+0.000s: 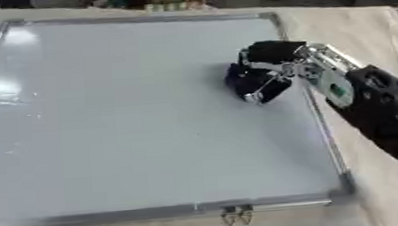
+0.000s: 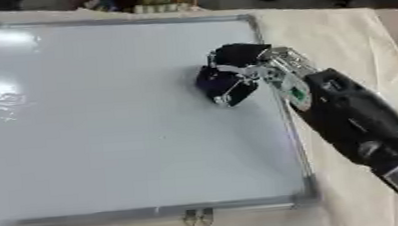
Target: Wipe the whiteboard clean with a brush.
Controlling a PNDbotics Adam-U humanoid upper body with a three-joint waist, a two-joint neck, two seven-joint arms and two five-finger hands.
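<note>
1. Whiteboard (image 1: 107,121) fills the left and middle of the scene, lying flat on a tan-covered table (image 1: 363,28), its surface pale and glossy with glare along the left edge.
2. Two small metal clips (image 1: 237,215) hang at the near frame edge.
3. Toward the board's right edge, a dark blue brush (image 1: 242,82) sits on the surface, under the right hand (image 1: 274,67).
4. The hand's fingers curl down around the brush, gripping it; the black arm comes in from the near right.
</note>
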